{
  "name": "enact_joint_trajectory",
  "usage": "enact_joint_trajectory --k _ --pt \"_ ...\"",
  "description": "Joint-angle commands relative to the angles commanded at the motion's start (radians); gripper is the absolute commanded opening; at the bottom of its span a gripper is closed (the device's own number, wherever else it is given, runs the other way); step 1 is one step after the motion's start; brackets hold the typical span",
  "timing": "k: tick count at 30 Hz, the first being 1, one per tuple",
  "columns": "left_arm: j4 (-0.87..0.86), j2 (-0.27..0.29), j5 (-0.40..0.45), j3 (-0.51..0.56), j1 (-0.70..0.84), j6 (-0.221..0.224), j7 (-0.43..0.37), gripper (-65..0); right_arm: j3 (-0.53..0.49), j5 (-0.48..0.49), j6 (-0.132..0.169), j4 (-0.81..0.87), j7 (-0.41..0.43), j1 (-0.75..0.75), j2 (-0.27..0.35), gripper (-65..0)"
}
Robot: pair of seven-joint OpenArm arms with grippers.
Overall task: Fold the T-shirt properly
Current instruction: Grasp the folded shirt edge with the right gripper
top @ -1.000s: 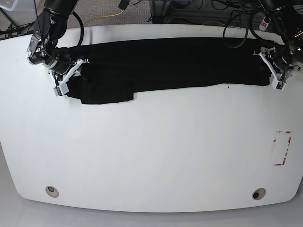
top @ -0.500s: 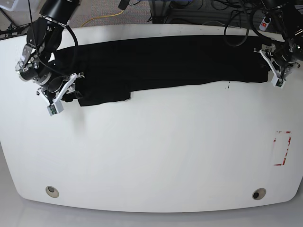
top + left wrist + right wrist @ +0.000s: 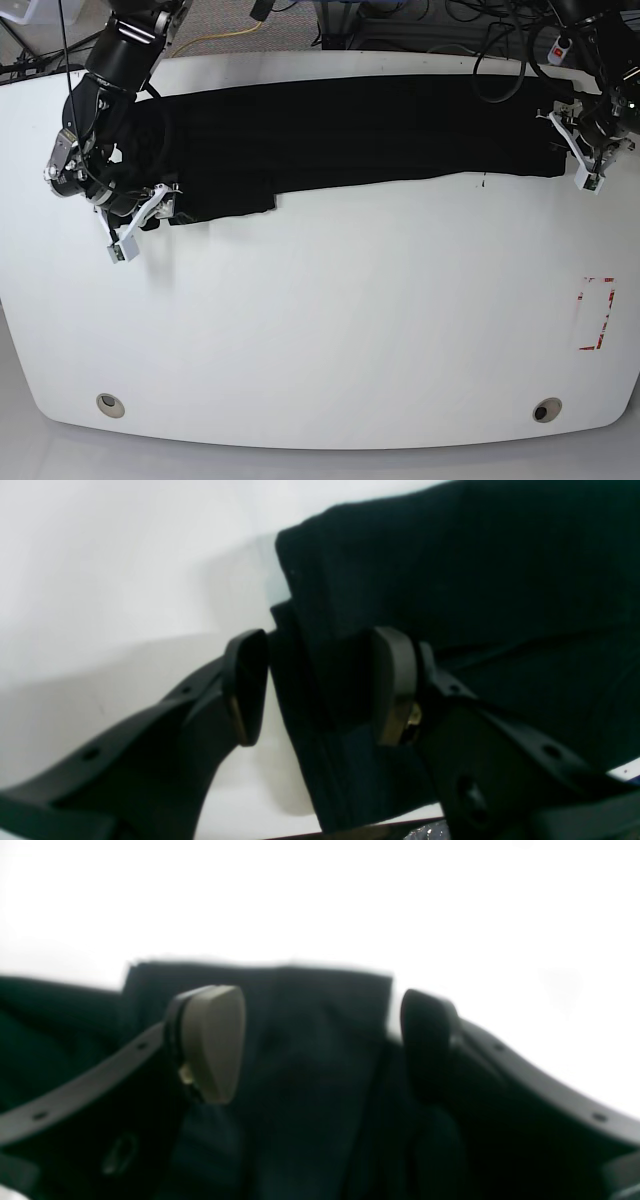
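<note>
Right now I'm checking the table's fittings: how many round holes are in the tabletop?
2, both along the near edge of the table: one hole near the left corner, the other hole near the right corner. The T-shirt could hide others.

Base view: high, looking down over whole white table (image 3: 330, 330). Both wrist views: close, low, aimed past own fingers at T-shirt (image 3: 350, 130) ends, shared with base view.

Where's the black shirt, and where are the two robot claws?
T-shirt (image 3: 350, 130): base view, middle of the cloth.
left gripper (image 3: 588, 165): base view, between its fingertips.
right gripper (image 3: 135, 225): base view, between its fingertips.
</note>
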Motion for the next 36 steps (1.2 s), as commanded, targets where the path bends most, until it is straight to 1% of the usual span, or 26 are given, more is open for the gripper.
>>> enact_joint_trajectory --k 2,5,8,10,11,13,15,17,19,20,25,31,36 --pt "0.0 0.0 0.0 0.0 0.0 0.0 0.0 -36.3 -0.037 -0.058 0.0 -0.055 0.029 0.026 0.006 -18.4" --pt "0.0 0.0 0.0 0.0 0.0 0.0 0.0 -36.3 -0.048 -0.114 0.0 -0.114 0.04 0.051 0.005 -18.4" --pt "0.0 0.0 0.0 0.0 0.0 0.0 0.0 -36.3 -0.049 -0.137 0.0 -0.12 0.04 0.054 -0.003 -18.4" --pt "0.0 0.0 0.0 0.0 0.0 0.0 0.0 -36.3 -0.051 -0.132 0.0 -0.12 0.04 0.051 -0.005 -19.0" --pt "0.0 0.0 0.0 0.0 0.0 0.0 0.0 -36.3 -0.051 -0.13 0.0 -0.12 0.04 0.051 -0.005 -21.2" --pt "0.0 0.0 0.0 0.0 0.0 0.0 0.0 -36.3 -0.051 -0.129 0.0 -0.12 0.04 0.051 -0.006 -29.6" --pt "0.0 0.0 0.0 0.0 0.0 0.0 0.0 -36.3 -0.051 -0.129 0.0 -0.12 0.04 0.051 -0.006 -43.1" --pt "0.0 0.0 0.0 0.0 0.0 0.0 0.0 -36.3 -0.051 -0.129 0.0 -0.12 0.04 0.052 -0.006 -52.3" --pt "0.0 0.0 0.0 0.0 0.0 0.0 0.0 -36.3 -0.052 -0.129 0.0 -0.118 0.04 0.055 -0.005 -58.3" --pt "0.0 0.0 0.0 0.0 0.0 0.0 0.0 -36.3 -0.052 -0.129 0.0 -0.103 0.04 0.055 -0.003 -59.6" --pt "0.0 0.002 0.002 0.0 0.0 0.0 0.0 -36.3 -0.052 -0.129 0.0 0.008 0.037 0.048 -0.005 -59.9" --pt "0.0 0.002 0.002 0.0 0.0 0.0 0.0 -36.3 -0.052 -0.129 0.0 0.12 0.032 -0.008 -0.003 -59.6" --pt "0.0 0.0 0.002 0.0 0.0 0.0 0.0 -36.3 -0.049 -0.129 0.0 0.149 -0.029 -0.034 0.002 -59.3"
